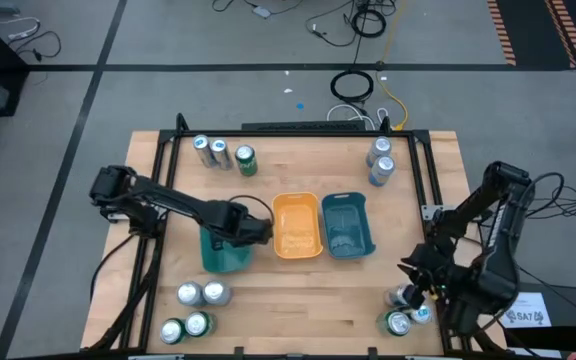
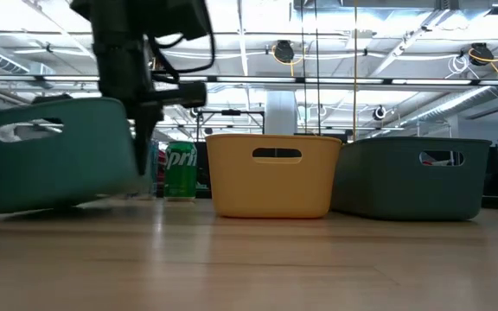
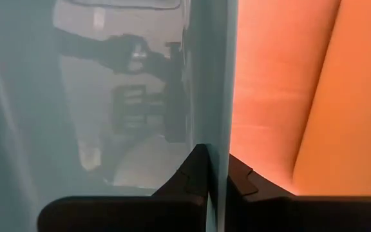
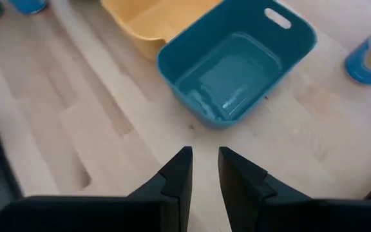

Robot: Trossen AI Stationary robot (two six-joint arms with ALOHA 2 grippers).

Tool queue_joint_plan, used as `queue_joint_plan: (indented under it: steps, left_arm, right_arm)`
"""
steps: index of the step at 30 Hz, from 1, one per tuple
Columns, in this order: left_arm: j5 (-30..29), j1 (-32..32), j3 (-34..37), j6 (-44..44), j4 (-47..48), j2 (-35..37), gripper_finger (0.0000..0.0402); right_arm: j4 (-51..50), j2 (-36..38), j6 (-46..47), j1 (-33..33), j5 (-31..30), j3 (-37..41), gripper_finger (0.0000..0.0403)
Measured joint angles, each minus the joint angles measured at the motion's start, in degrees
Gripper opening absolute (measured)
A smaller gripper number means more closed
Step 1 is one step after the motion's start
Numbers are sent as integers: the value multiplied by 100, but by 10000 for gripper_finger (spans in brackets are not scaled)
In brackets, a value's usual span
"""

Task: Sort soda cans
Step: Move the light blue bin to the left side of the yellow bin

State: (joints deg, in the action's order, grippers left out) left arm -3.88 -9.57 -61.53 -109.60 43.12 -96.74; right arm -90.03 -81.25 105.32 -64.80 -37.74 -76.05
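My left jaws (image 1: 253, 232) are closed on the wall of the teal tray (image 1: 223, 255), tilted beside the yellow tray (image 1: 296, 224). My right jaws (image 1: 416, 278), lower right, are narrow and hold nothing. Soda cans (image 1: 223, 154) stand in groups near the corners of the wooden surface (image 1: 288, 300); behind the trays, one green can (image 2: 180, 170) reads "Sprite".

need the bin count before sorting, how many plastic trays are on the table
3, in a row mid-table: the teal tray on the left, tilted, its wall pinched by the left tool; the yellow tray in the middle; the blue tray on the right.
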Motion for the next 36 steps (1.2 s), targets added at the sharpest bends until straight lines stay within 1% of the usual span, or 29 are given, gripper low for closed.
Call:
queue_joint_plan:
  steps: [4,9,12,16,19,26,32,36]
  left_arm:
    - [2,-24,-686,208,31,-678,13]
    - [25,6,-1530,512,877,-1328,13]
    - [10,50,-1789,763,1241,-1490,13]
    - [-202,138,-1929,1037,1265,-1517,13]
    - [-238,210,-1949,1135,1279,-1517,13]
    - [-220,257,-1946,1106,1235,-1517,13]
    - [-210,255,-1946,1108,1100,-1517,13]
    - [-17,255,-1946,1106,1103,-1517,13]
  right_arm:
    - [3,72,-111,-281,0,0,68]
    - [1,103,-78,-643,5,0,68]
    - [0,102,126,-854,7,0,68]
    - [1,95,312,-1093,7,0,68]
    - [3,46,460,-1243,9,0,68]
    - [2,-9,806,-1513,14,0,68]
    - [1,-18,941,-1598,15,0,68]
    - [1,-18,950,-1598,16,0,68]
